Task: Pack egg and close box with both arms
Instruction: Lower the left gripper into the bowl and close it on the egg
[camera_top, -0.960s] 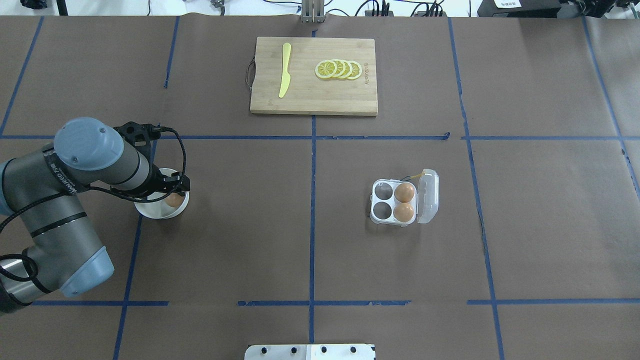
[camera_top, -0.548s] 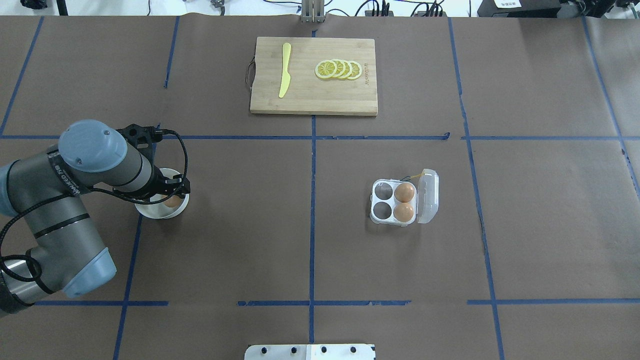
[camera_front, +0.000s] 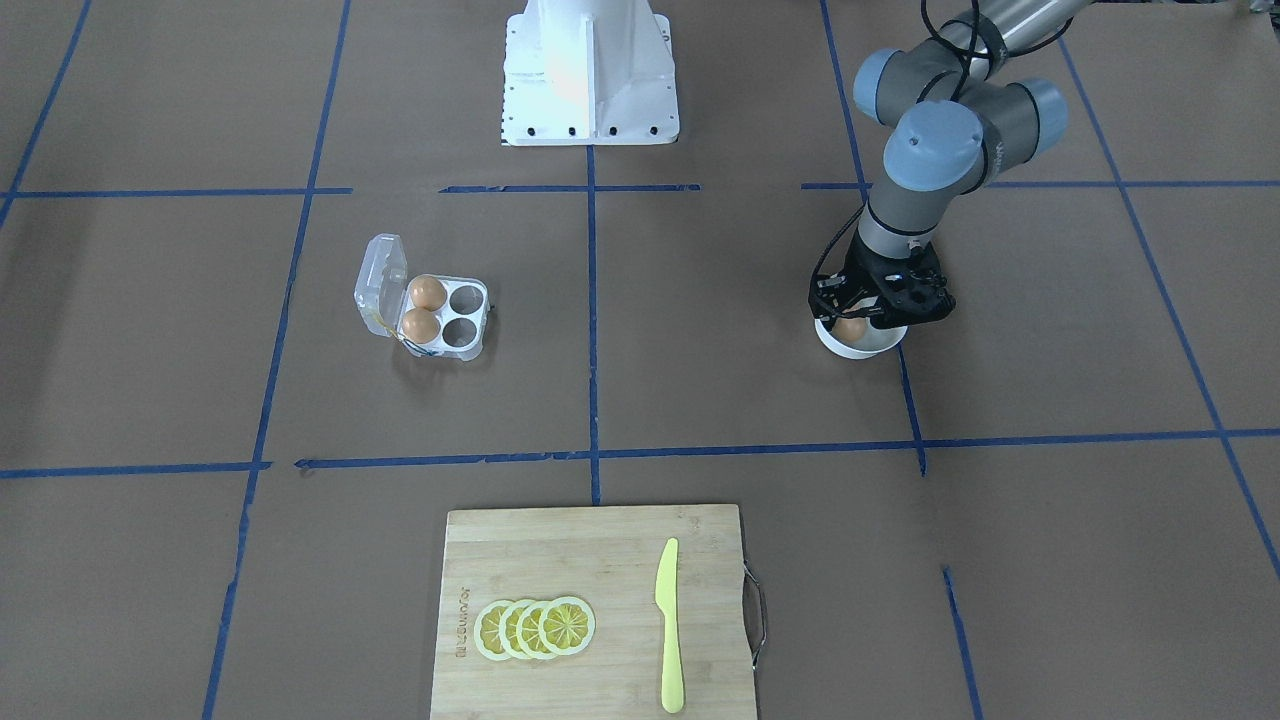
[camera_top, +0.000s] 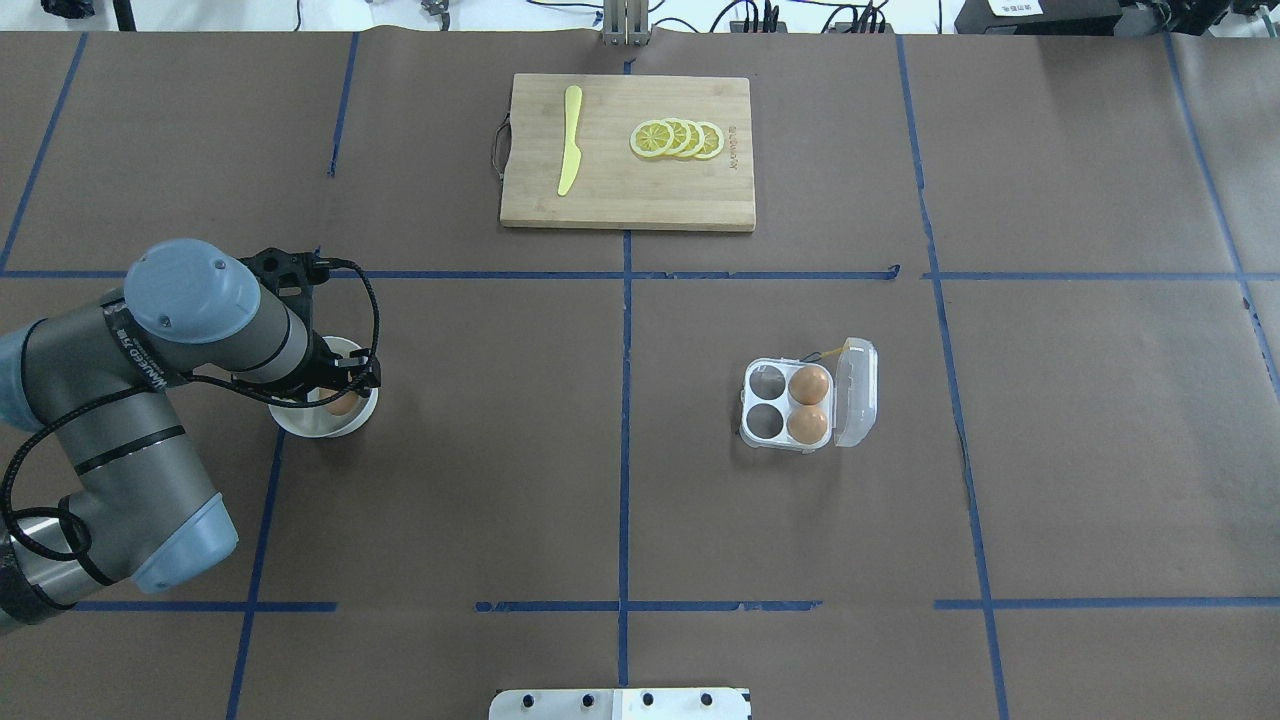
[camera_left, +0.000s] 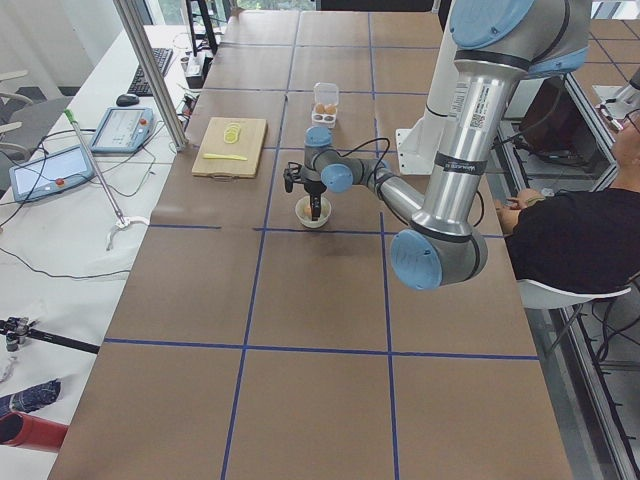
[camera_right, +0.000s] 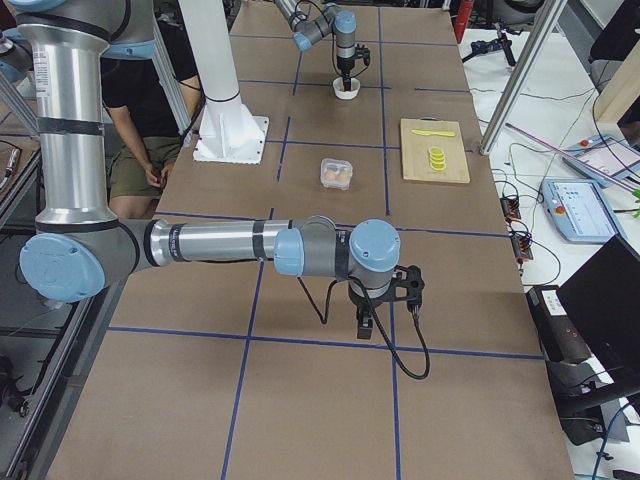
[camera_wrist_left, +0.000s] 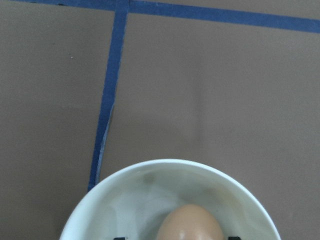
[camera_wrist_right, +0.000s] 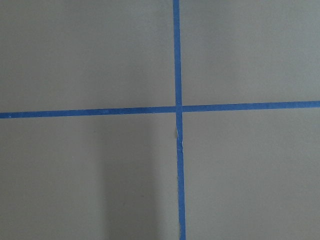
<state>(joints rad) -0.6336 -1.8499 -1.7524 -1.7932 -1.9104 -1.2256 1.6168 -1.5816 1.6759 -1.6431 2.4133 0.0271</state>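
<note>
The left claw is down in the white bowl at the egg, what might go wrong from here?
The left claw straddles the egg low inside the bowl; it might catch the wall and tip the bowl, or squeeze the smooth egg off-centre so it slips. Nothing steadies the box, so it might shift on placing.

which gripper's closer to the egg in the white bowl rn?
Left. The left gripper is down in the bowl, fingers either side of the egg, not yet closed on it. The right gripper hangs at the opposite end, beyond the box.
</note>
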